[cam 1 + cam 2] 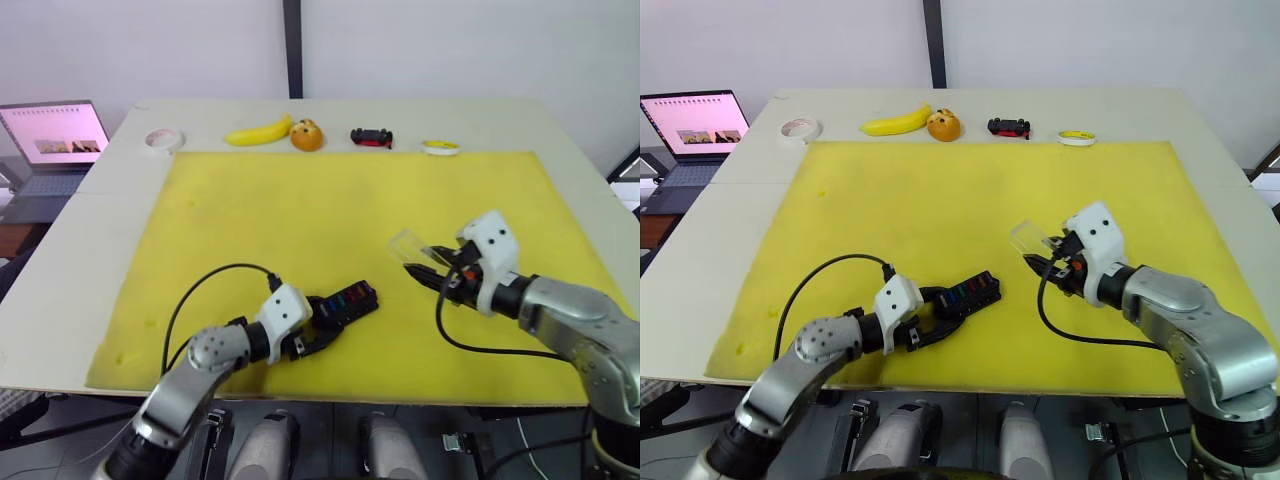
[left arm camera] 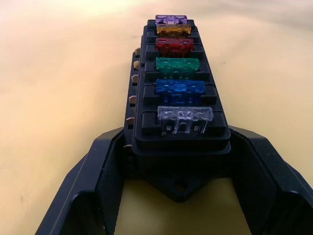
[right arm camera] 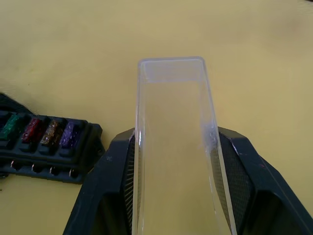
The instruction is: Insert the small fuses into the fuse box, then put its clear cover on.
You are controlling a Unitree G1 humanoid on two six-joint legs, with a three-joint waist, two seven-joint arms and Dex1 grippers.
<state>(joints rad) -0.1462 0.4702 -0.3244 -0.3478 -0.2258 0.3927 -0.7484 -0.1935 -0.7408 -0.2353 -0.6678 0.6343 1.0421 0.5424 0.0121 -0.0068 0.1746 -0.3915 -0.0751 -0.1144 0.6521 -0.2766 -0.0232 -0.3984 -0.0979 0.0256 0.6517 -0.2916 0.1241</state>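
Note:
The black fuse box [image 1: 347,299] lies on the yellow mat [image 1: 300,210], near its front edge. Several small fuses [image 2: 178,67] stand in a row in its slots: purple, orange, red, green, blue and a clear grey one. My left gripper [image 1: 318,328] is closing on the box's near end, one finger on each side, with the pointed tab between them. Off to the right, my right gripper [image 1: 424,272] is shut on the clear cover [image 3: 172,142], which it holds above the mat. The cover [image 1: 407,244] is apart from the box.
Along the table's far edge sit a tape roll [image 1: 162,140], a banana [image 1: 258,131], an orange [image 1: 307,135], a black-and-red toy car [image 1: 371,137] and a small yellow-and-white disc [image 1: 440,147]. A laptop [image 1: 55,135] stands off the table's left.

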